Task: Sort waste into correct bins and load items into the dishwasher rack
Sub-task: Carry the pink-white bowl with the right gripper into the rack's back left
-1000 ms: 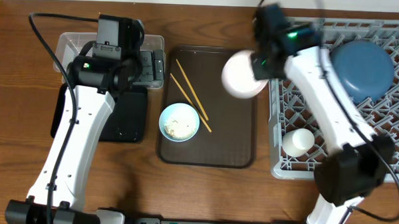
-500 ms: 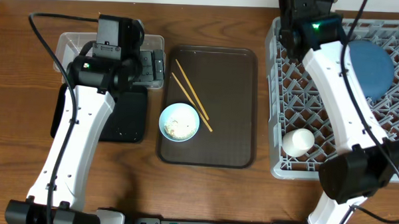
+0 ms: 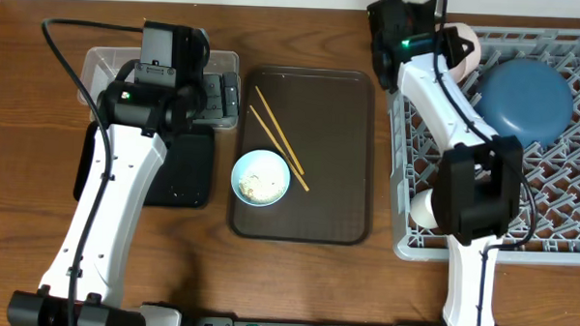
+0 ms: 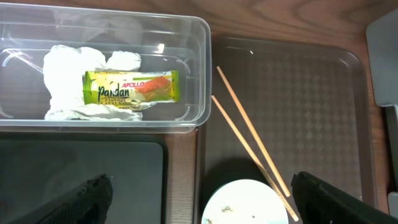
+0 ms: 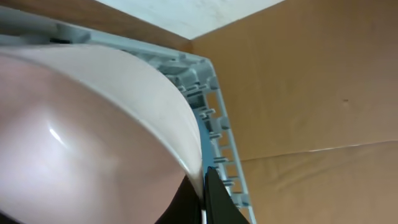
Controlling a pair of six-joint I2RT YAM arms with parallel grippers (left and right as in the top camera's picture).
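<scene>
right hand [image 3: 435, 40] swung white bowl [image 3: 461, 48] to far corner of rack [image 3: 561, 163], clenched on rim; seat it tilted between pegs.

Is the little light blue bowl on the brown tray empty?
Not empty. The overhead view shows the light blue round bowl with white inside holding loose whitish rice grains on its bottom.

A dark brown tray [image 3: 334, 136] lies just right of the left gripper [image 3: 217, 100], flat on the wooden table [image 3: 17, 221] (grain running sideways) that spreads under it.
</scene>
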